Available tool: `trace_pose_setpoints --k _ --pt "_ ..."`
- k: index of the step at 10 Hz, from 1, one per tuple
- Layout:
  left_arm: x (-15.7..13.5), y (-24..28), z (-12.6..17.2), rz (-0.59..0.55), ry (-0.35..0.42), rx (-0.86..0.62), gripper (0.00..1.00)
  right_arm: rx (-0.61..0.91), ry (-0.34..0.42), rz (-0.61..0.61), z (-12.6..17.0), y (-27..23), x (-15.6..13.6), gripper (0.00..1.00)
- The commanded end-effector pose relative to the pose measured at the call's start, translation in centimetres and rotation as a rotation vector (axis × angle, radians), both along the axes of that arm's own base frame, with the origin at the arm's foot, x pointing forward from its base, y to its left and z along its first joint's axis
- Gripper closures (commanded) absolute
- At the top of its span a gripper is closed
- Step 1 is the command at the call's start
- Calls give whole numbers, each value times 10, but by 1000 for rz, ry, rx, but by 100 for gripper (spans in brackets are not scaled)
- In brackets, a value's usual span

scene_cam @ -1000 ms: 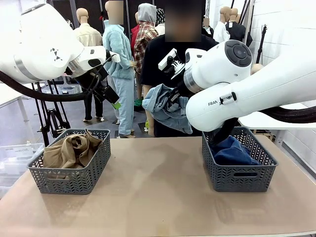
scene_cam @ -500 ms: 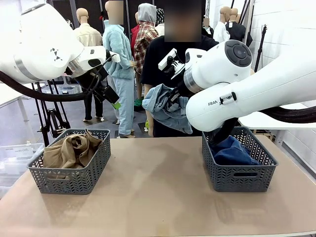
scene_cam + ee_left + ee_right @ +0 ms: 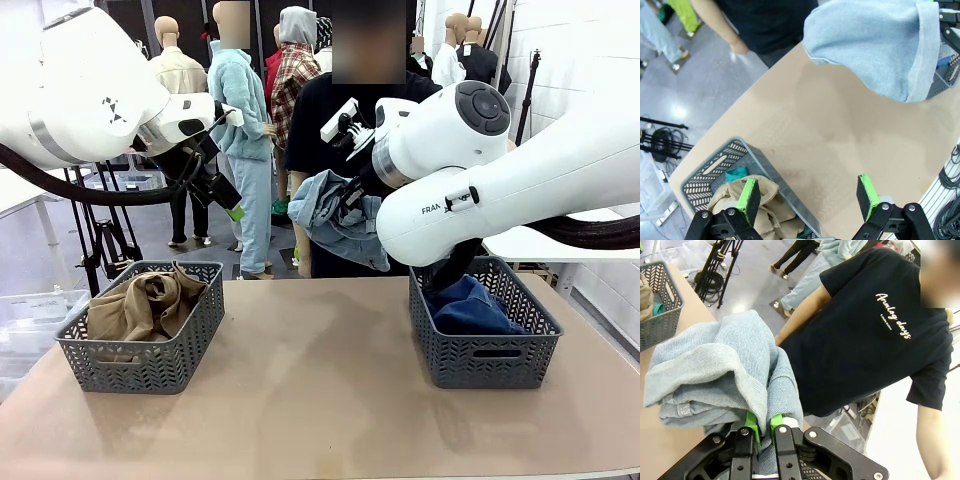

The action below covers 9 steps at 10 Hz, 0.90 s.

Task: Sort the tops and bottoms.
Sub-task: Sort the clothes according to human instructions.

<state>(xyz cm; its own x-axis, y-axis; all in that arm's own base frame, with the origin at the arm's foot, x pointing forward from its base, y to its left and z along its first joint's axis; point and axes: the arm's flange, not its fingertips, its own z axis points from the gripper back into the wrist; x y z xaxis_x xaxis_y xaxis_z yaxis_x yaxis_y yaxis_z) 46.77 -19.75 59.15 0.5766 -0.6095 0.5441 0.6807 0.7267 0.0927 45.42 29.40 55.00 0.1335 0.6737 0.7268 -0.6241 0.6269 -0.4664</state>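
My right gripper (image 3: 764,426) is shut on the pale washed denim garment (image 3: 338,218), which hangs bunched in the air above the table's far edge, left of the right basket (image 3: 484,352). In the left wrist view the pale denim (image 3: 875,45) sits at the top right. The darker blue denim (image 3: 472,306) lies in the right basket. A tan khaki shirt (image 3: 145,300) fills the left basket (image 3: 145,362), and a scrap of teal cloth (image 3: 735,174) peeks out beside the tan shirt (image 3: 760,210). High over the left basket (image 3: 715,167), my left gripper (image 3: 810,197) stands open and holds nothing.
A person in a black T-shirt (image 3: 865,335) with white lettering stands at the far side of the table, right behind the hanging denim. The brown tabletop (image 3: 310,400) lies bare between the two baskets.
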Motion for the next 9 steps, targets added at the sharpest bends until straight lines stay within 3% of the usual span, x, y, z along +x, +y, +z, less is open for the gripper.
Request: trace_pose_setpoints --k 1,3,6,9 --pt "0 1 0 1 -1 0 0 0 0 0 0 0 0 100" --pt "0 1 0 1 -1 0 0 -61 -6 -40 30 -10 -14 100" --pt "0 1 0 1 -1 0 0 -32 -34 -155 88 -60 -30 100" --pt "0 1 0 1 -1 0 0 -4 -18 -291 90 -115 -26 100"
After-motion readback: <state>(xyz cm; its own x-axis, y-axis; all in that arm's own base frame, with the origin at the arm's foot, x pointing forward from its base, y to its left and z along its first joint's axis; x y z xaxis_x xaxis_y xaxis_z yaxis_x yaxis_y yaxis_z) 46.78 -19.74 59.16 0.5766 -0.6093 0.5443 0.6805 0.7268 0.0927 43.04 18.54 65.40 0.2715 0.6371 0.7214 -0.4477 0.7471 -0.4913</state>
